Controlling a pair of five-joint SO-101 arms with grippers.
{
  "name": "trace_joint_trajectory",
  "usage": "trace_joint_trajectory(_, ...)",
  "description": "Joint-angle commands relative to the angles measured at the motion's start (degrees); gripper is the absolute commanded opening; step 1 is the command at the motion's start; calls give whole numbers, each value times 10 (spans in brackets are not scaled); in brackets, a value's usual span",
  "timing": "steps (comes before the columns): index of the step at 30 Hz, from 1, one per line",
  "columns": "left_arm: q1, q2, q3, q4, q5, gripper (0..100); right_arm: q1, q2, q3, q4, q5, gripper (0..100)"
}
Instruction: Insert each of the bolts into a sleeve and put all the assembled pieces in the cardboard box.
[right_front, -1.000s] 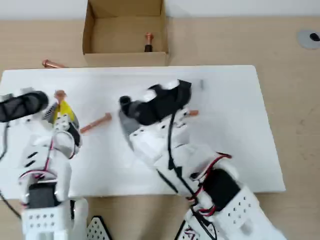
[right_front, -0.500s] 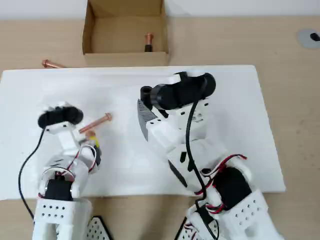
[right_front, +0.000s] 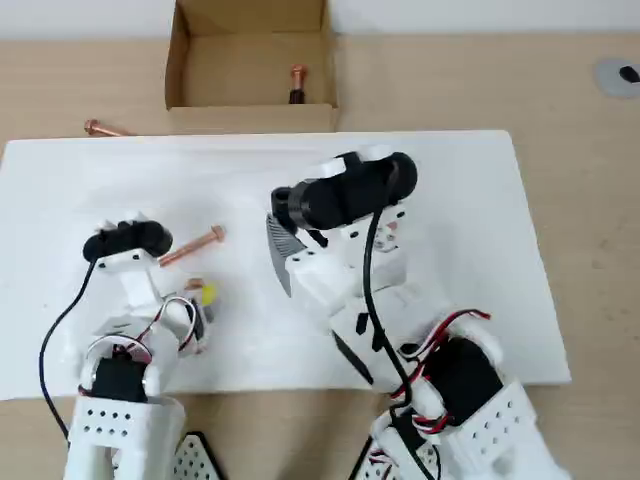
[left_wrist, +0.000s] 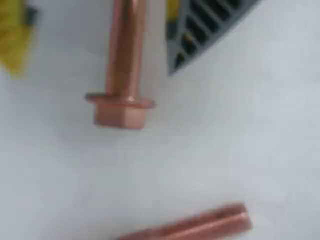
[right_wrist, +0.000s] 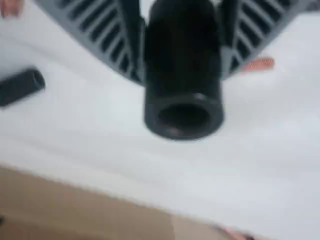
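Only your right gripper carries a part. Your left gripper (right_front: 198, 293), over the near-left of the white board (right_front: 470, 200), is open around a copper-coloured bolt with a flanged hex head (left_wrist: 122, 107), with the shank running up between its fingers. Your right gripper (right_wrist: 182, 75), over the board's centre, clamps a black cylindrical sleeve (right_wrist: 183, 65), hollow end showing. A second copper bolt (right_front: 190, 245) lies loose on the board just beyond the left gripper. One assembled piece (right_front: 297, 85) lies in the open cardboard box (right_front: 180, 60) on the far side.
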Motion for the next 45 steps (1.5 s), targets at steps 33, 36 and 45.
trace_joint_trajectory(33,54,675,-448,142,-118,164,-20,-18,-56,98,-7,9)
trace_joint_trajectory(36,66,678,-448,113,-120,164,-20,-18,-55,98,-7,9)
trace_joint_trajectory(45,65,681,-360,-47,-123,164,-20,-18,-65,98,-7,9)
